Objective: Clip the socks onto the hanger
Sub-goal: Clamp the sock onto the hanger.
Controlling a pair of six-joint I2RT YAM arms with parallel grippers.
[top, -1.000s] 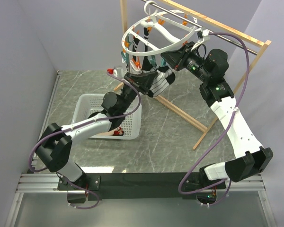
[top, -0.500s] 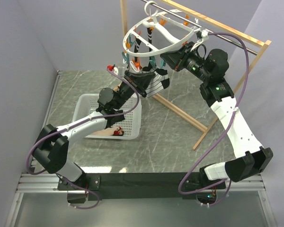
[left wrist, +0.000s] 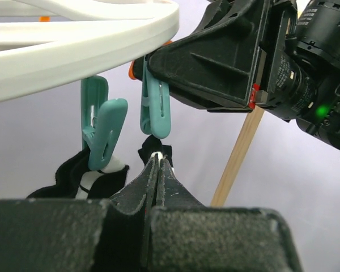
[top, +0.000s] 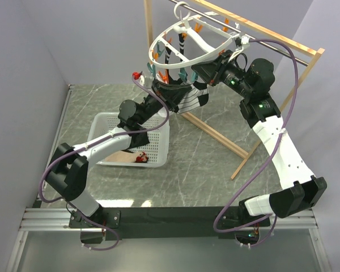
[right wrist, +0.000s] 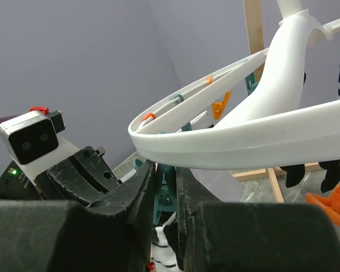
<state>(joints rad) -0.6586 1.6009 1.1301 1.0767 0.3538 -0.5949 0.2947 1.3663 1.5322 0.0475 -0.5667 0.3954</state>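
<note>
Where the left gripper point(left wrist: 158, 163) closes, sock point(left wrist: 149, 149) pokes out.

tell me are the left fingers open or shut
Shut: in the left wrist view the left fingers press together, pinching a sock just below a teal clip.
</note>
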